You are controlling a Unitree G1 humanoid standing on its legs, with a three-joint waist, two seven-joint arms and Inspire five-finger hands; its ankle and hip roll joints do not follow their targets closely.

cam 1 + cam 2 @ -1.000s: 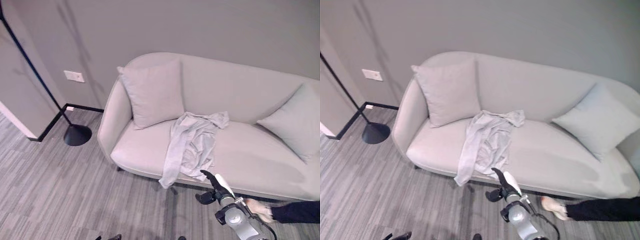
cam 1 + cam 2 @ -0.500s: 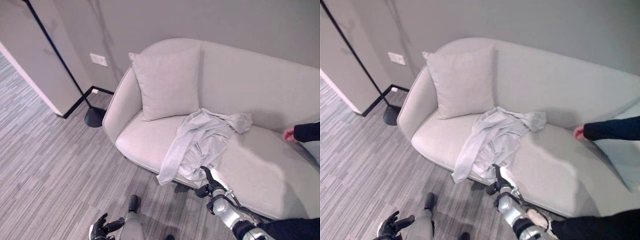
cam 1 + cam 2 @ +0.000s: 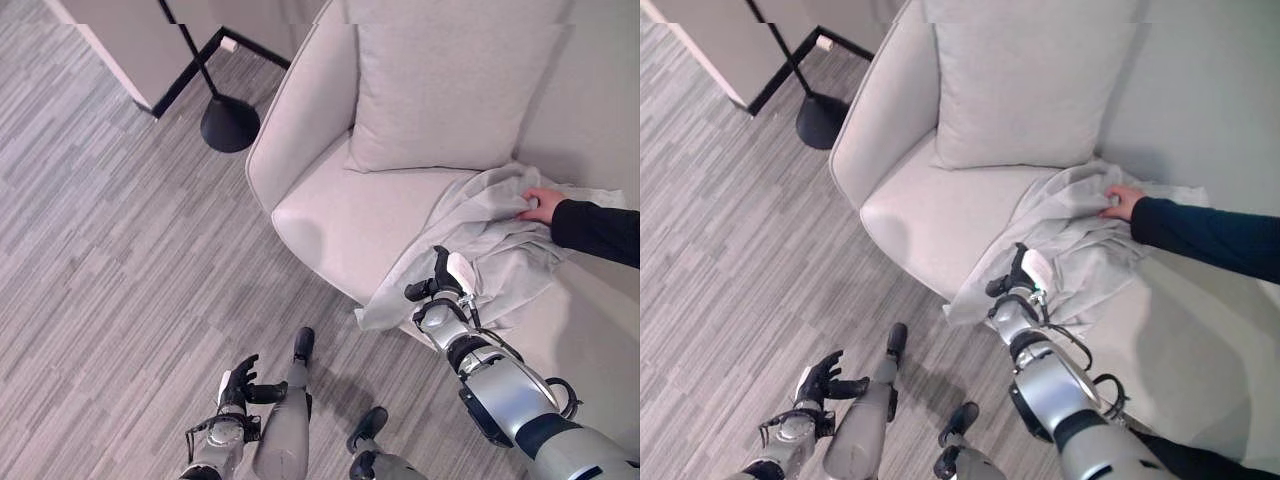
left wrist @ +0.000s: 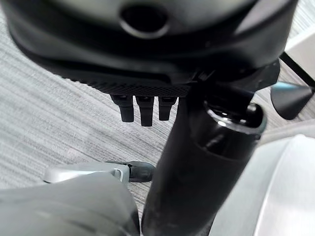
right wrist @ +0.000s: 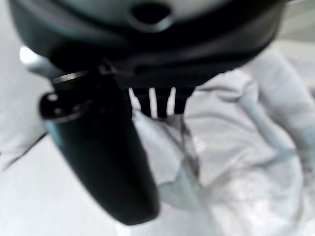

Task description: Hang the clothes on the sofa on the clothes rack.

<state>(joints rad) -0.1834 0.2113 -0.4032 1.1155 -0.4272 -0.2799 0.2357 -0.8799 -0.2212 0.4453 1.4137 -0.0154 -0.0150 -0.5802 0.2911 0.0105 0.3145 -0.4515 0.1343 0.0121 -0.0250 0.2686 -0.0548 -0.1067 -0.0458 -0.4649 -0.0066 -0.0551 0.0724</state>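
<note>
The clothes [image 3: 480, 240] lie on the sofa [image 3: 340, 210] right of the cushion [image 3: 440, 95]; the rack base [image 3: 230, 122] stands left.

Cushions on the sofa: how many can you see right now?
1. A grey cushion leans on the sofa back at its left end, above the garment. The sofa runs out of view rightward, so more may be hidden.

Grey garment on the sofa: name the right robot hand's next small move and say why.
Probably hold off on closing. The right robot hand is open, resting at the grey garment on the sofa, but a person's hand grips the same cloth farther back.
</note>
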